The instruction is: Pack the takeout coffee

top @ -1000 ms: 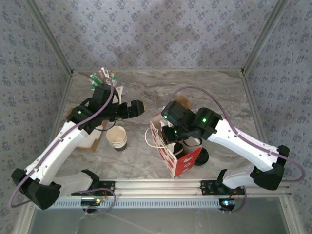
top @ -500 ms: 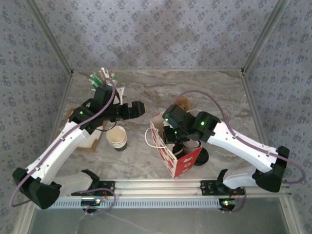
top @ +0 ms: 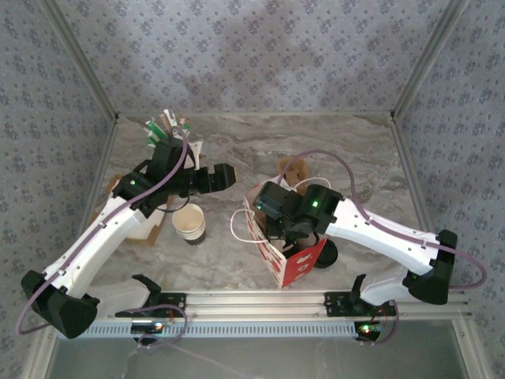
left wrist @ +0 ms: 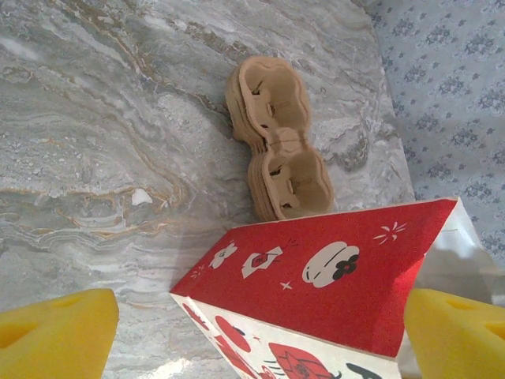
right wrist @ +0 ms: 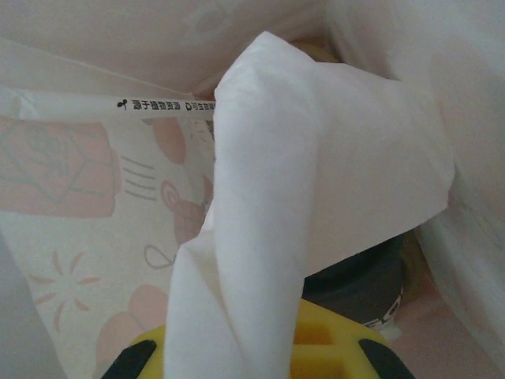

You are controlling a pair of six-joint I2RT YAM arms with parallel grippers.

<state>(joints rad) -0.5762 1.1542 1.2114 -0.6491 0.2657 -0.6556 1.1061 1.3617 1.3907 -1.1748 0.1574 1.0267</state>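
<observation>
The red-and-white paper bag [top: 296, 260] stands open near the table's front. My right gripper [top: 286, 229] reaches down into its mouth. Inside the bag, my right gripper [right wrist: 260, 351] is shut on a folded white napkin [right wrist: 316, 158]. Under the napkin shows a black round lid [right wrist: 359, 288], apparently the takeout coffee's; the cup body is mostly hidden. A paper-wrapped straw [right wrist: 102, 104] lies against the bag's inner wall. My left gripper [top: 223, 175] hovers open left of the bag. In the left wrist view my left gripper [left wrist: 256, 339] has its yellow pads [left wrist: 55, 332] wide apart with the bag [left wrist: 331, 276] between them, untouched.
An open paper cup [top: 189, 223] stands left of the bag. A bunch of green, white and brown sticks is at the back left. A brown pulp cup carrier [top: 296, 170] [left wrist: 276, 142] lies behind the bag. A dark round object [top: 327, 254] sits by the bag's right side.
My right arm has shifted left and lower, sinking the gripper and napkin deeper into the bag. The left arm has barely moved.
</observation>
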